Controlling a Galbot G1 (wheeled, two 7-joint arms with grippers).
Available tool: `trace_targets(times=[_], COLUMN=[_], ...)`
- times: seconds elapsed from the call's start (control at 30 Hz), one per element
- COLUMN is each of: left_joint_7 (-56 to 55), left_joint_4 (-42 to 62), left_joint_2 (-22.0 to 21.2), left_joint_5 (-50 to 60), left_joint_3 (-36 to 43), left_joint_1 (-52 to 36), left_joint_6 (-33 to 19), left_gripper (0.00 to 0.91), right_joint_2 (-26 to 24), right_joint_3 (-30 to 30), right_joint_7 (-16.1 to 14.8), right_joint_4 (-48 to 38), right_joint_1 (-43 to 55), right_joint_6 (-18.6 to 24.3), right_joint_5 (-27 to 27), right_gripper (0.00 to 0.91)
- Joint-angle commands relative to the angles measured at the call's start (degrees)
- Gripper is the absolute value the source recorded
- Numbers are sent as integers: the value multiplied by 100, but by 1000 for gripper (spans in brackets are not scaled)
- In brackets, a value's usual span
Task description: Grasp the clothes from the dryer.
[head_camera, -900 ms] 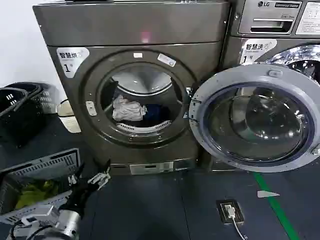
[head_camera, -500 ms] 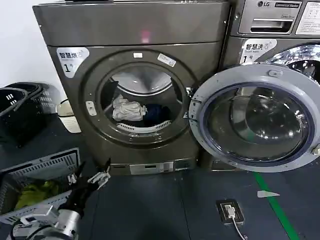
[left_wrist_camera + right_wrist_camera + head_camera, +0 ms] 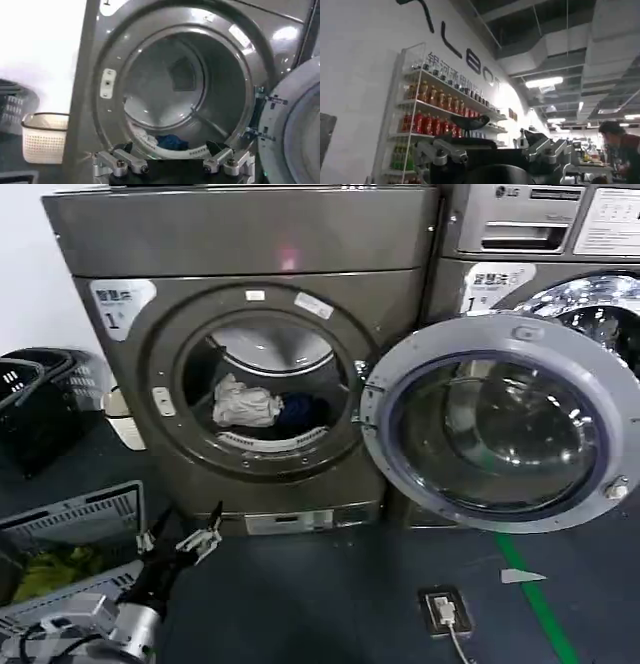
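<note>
The dryer (image 3: 255, 364) is seen with its glass door (image 3: 500, 419) swung wide to the right. The clothes (image 3: 245, 404), a white bundle beside a dark blue garment (image 3: 298, 412), are seen low in the drum. The left claw (image 3: 180, 539) is held low before the dryer, spread open and empty. A grey crate (image 3: 75, 524) with yellow-green fabric (image 3: 50, 569) sits at the left, black baskets (image 3: 35, 399) behind. A white basket (image 3: 42, 135) is shown by the left wrist view. The right claw (image 3: 492, 150) is pointed at drink shelves (image 3: 440, 115), parted, empty.
</note>
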Motion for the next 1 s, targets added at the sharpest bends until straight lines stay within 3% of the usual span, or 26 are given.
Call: trace_targets(times=[0.03,0.6,0.8,1.0], left_joint_7=[2,45,66,84], left_joint_4=[4,72,73,56], left_joint_2=[1,4,1,-1], left_joint_5=[4,34,30,25], left_joint_3=[-3,-14,-2,-6], left_joint_1=[-4,-55,-79,-95], left_joint_6=[4,17,16,8], left_gripper=[907,907,907,907], right_joint_2=[0,38,43,62], right_joint_3=[-4,-163,-176,-179], right_joint_7=[-27,-153,-295,-373], right_joint_4=[11,21,44,92], right_joint_1=[1,107,80,86], right_joint_6=[14,33,338,378], right_joint_5=[3,-65,-9,-15], right_gripper=[907,907,907,907])
